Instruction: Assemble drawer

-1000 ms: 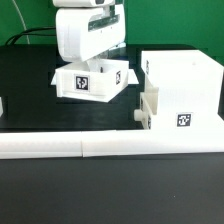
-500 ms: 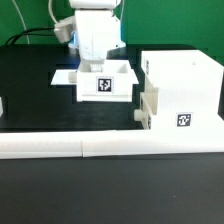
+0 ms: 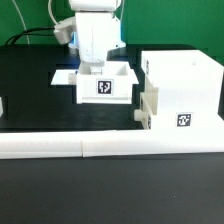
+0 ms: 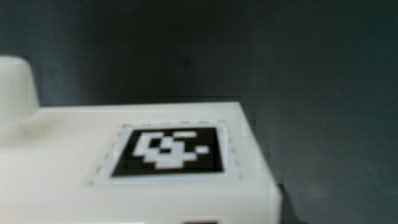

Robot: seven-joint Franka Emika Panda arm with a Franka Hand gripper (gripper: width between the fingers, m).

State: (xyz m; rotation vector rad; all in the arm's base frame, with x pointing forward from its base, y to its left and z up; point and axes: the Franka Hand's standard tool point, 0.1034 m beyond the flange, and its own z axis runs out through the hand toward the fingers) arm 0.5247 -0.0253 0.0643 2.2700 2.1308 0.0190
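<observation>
A small white open-topped tray [image 3: 104, 88] with a black-and-white tag on its near wall is held above the black table, left of the tall white box housing [image 3: 185, 85]. My gripper [image 3: 92, 68] comes straight down from above. Its fingers reach over the tray's far wall and appear shut on it, but the fingertips are hidden. The wrist view shows that tray's tagged wall [image 4: 169, 150] very close, with no finger in view. A second tray [image 3: 148, 108] sits partly in the housing's low left side, its knob [image 3: 136, 116] sticking out.
The long low white barrier wall [image 3: 110, 148] runs across the front. A flat white marker board [image 3: 62, 75] lies just left of the held tray. A white piece [image 3: 2, 105] shows at the exterior view's left edge. Cables hang behind the arm.
From one second ago, the gripper turned the tray square, tag facing the camera, and shifted it toward the exterior view's right. Since half a second ago almost nothing has moved.
</observation>
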